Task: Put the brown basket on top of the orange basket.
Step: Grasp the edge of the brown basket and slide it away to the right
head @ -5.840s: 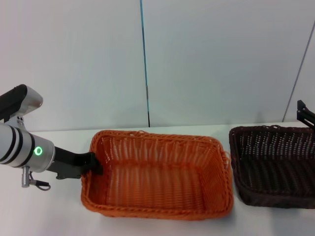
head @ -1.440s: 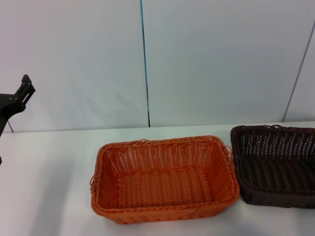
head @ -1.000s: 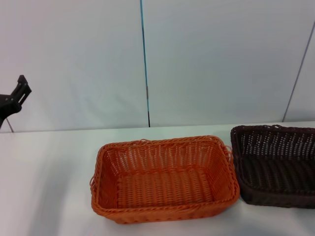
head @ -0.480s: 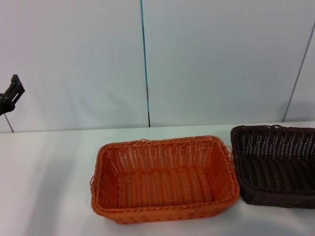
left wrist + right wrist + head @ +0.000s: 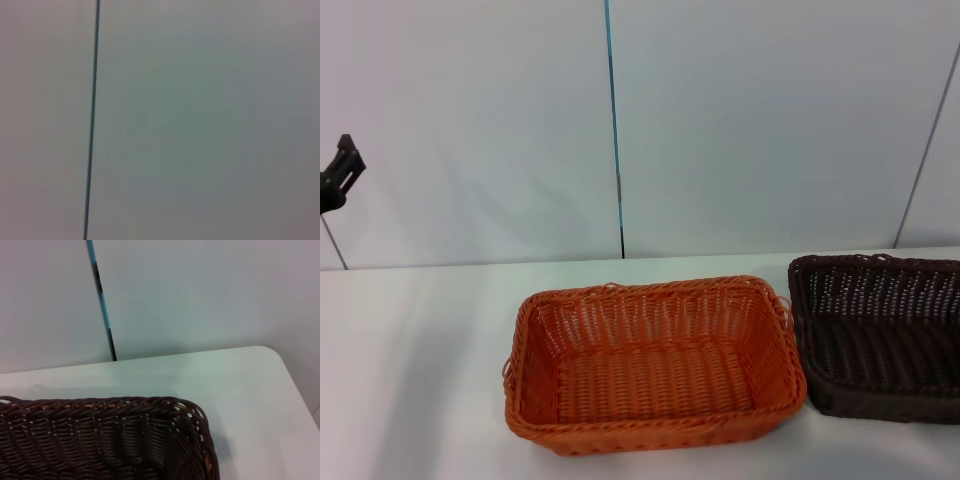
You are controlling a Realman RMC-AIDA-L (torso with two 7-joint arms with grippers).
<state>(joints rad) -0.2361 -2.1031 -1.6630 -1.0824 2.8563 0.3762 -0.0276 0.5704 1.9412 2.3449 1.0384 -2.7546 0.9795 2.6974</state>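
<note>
The bright orange rectangular woven basket (image 5: 650,362) sits near the middle of the white table (image 5: 420,380), and the dark chocolate-brown rectangular woven basket (image 5: 880,335) rests just to its right, the two rims close at the near corner and possibly touching. Neither basket is held.

The left gripper (image 5: 340,175) is raised at the far left edge of the head view, well apart from both baskets; whether it is open or clenched cannot be told. The right gripper does not show in any picture, though the right wrist view looks down on one corner of the brown basket (image 5: 115,440) — so that arm likely hovers near it.

The step in hand appears to be the approach to the brown basket. To do it well, the right arm should take the braided rim on a short side, pinching the wall firmly so the light weave does not twist. The lift should clear the orange rim fully before any sideways travel — otherwise the flared sides may snag. Then the two rectangles should be aligned and the brown basket lowered squarely so it nests.
</note>
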